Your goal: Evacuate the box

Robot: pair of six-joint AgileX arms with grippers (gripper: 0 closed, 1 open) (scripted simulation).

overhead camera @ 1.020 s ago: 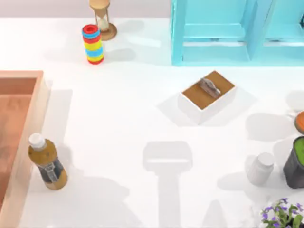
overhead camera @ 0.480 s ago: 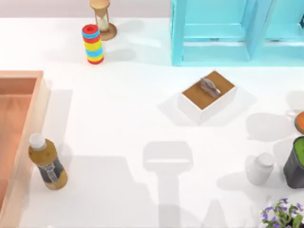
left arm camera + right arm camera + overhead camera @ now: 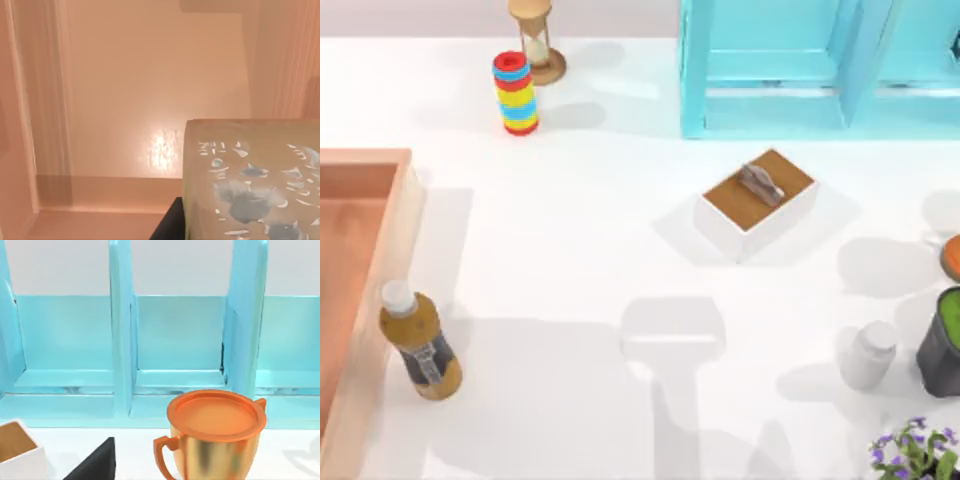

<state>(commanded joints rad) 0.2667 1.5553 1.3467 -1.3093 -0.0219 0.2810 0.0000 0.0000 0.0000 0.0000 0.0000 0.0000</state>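
Observation:
The box [image 3: 365, 161] is a large orange-brown wooden crate at the table's left edge, cut off by the top view's border. The left wrist view looks into the box's smooth floor [image 3: 150, 75] and light-wood walls. A tan block with blue-grey flecks [image 3: 250, 175] is held in my left gripper, very close to the camera. A dark part of my left gripper [image 3: 169, 226] shows beside that block. A dark part of my right gripper [image 3: 95, 464] shows near the white box's corner [image 3: 20, 455], facing a gold mug with an orange lid [image 3: 215, 435].
A brown bottle with a white cap [image 3: 418, 345] stands just outside the box's right wall. A white box with a brown handled lid [image 3: 757, 200] sits mid-table. Behind are a teal shelf [image 3: 800, 60], a ring stack [image 3: 515, 93] and an hourglass [image 3: 535, 40]. A white jar [image 3: 869, 355], a dark cup [image 3: 945, 340] and flowers [image 3: 915, 450] crowd the right edge.
Every object has stayed in place. Only the arm shadows on the table's near half have shifted slightly.

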